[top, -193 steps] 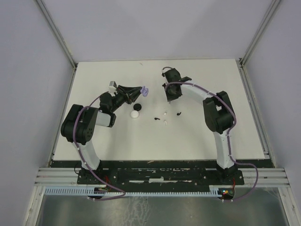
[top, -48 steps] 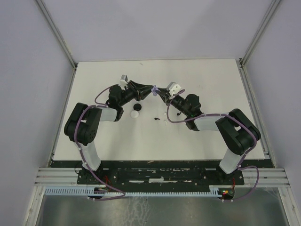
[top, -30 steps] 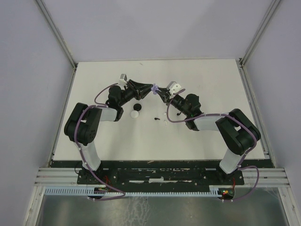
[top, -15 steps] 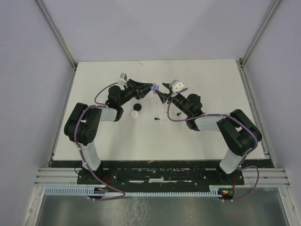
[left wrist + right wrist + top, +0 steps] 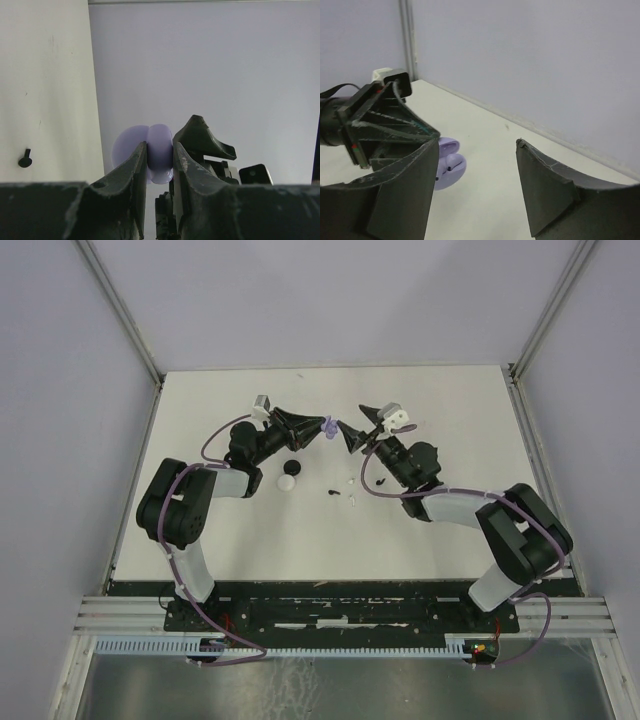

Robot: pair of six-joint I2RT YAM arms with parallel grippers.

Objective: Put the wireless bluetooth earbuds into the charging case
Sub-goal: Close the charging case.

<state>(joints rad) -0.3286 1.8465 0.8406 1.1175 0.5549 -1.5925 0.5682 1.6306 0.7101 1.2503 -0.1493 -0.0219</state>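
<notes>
Drawn back rightward from the lilac charging case (image 5: 329,427) with the right gripper (image 5: 357,424), jaws now spread wide and holding nothing. Case pinched tight between the left gripper (image 5: 318,427) jaws, held clear above the desk (image 5: 450,400), seemingly hinged open into two lobes. Probably time to fetch an earbud. Keep the left pinch steady and the case mouth turned toward the right arm. Lower spread jaws squarely over one bud, close gently on its body, avoid flicking it away. Counted: one case. One white puck (image 5: 288,481) just beside one black puck (image 5: 292,467), toward the left base from the case. Two white earbuds (image 5: 350,483) and two black earbuds (image 5: 332,491), base-ward of the case. Others perhaps hidden under the right arm.
</notes>
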